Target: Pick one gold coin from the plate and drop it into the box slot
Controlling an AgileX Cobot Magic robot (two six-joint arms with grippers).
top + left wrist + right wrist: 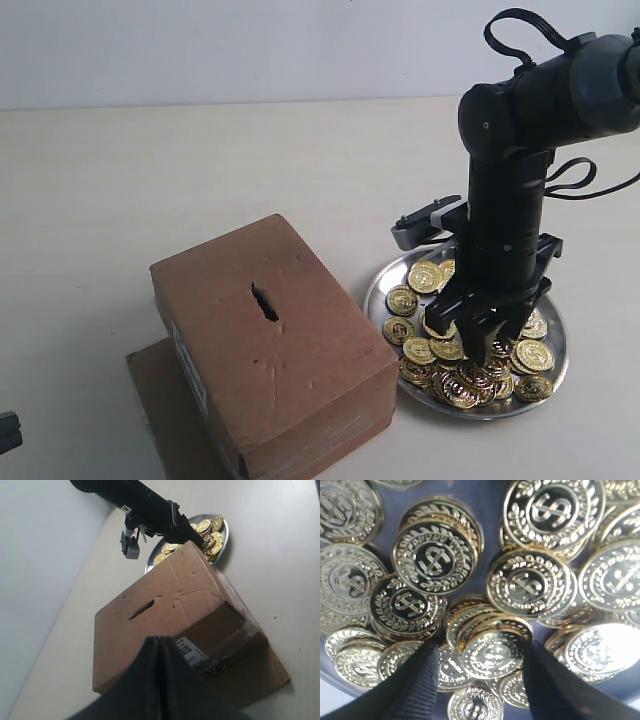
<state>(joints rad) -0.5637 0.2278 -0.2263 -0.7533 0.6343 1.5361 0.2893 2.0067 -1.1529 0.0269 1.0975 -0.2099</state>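
The silver plate (398, 268) holds a heap of gold coins (402, 300) to the right of the brown box (300, 370). The box slot (264, 302) is a dark slit in the box's top. My right gripper (478, 345) points down into the coins and is open. In the right wrist view its fingers (415, 680) stand on either side of a stacked gold coin (494, 655), down among the pile; I cannot tell if they touch it. My left gripper (161, 639) is shut and holds nothing, hanging off the labelled side of the box (170, 600), with the slot (141, 609) beyond it.
A flat brown cardboard sheet (160, 395) lies under the box and sticks out at its near left. A white label (192, 650) is on the box's side. The right arm (145, 502) stands over the plate (226, 530). Pale tabletop surrounds everything.
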